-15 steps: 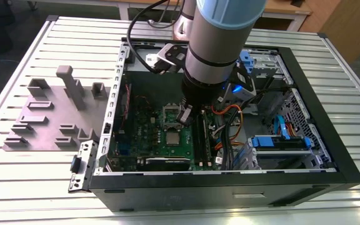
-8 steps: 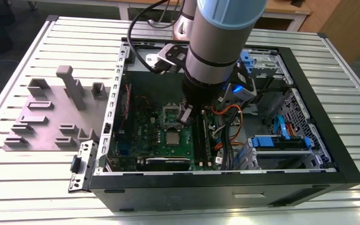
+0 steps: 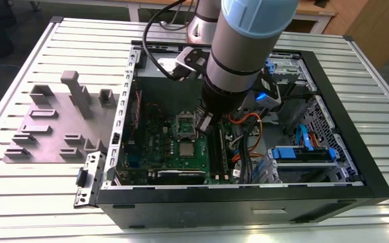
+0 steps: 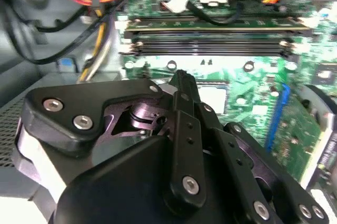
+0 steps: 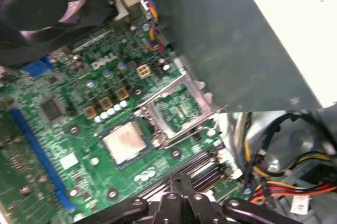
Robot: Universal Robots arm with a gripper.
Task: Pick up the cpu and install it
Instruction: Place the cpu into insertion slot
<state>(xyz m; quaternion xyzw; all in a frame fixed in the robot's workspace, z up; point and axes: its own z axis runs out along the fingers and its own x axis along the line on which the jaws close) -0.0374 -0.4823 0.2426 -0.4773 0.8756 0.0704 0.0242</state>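
Note:
The cpu (image 5: 125,142) lies flat in its socket on the green motherboard (image 5: 63,103), silvery-tan top up; in the exterior view the cpu (image 3: 186,148) sits near the board's middle. The oblong socket frame (image 5: 176,109) stands swung open beside it. My gripper (image 5: 182,182) hangs just above the board between the socket and the memory slots, shut with nothing in it. In the second wrist view the gripper (image 4: 180,77) covers part of the cpu (image 4: 215,98). In the exterior view the gripper (image 3: 204,123) hangs under the arm, inside the case.
The open black computer case (image 3: 248,205) walls in the board. Memory slots (image 4: 210,45) and loose orange and black cables (image 3: 245,126) lie close to the gripper. Blue drive brackets (image 3: 303,152) stand at the exterior view's right. A grey tray (image 3: 52,126) with raised blocks sits outside, at its left.

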